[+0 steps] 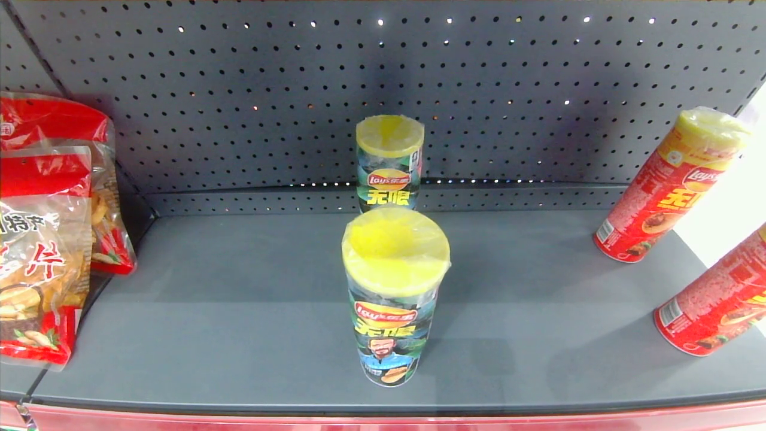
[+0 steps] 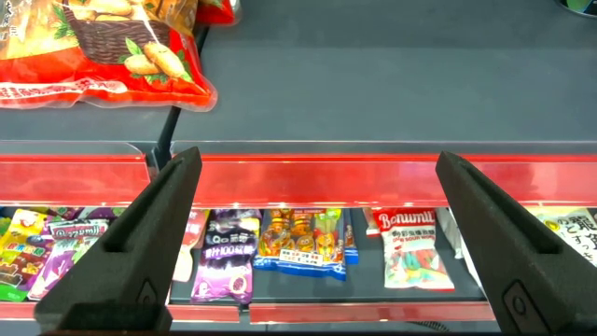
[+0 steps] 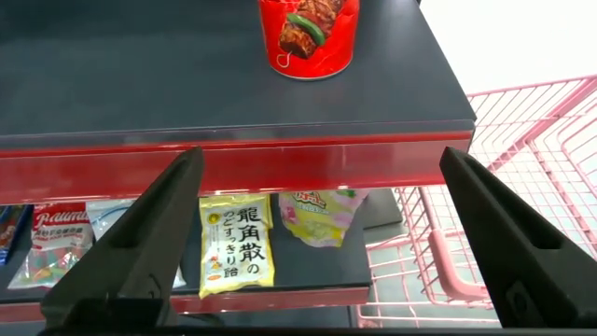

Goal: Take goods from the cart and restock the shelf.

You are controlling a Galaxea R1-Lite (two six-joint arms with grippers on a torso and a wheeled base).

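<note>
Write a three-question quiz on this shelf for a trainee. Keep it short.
1. True or false: the left gripper and the right gripper are both open and empty.
2. How many green cans stand on the shelf?
3. The snack bags lie at the shelf's: A) left end B) middle C) right end.
Key: 1 true; 2 two, one behind the other; 3 A.

Left claw [image 2: 319, 157] and right claw [image 3: 322, 154] have black tapered fingers [image 2: 149, 233].
</note>
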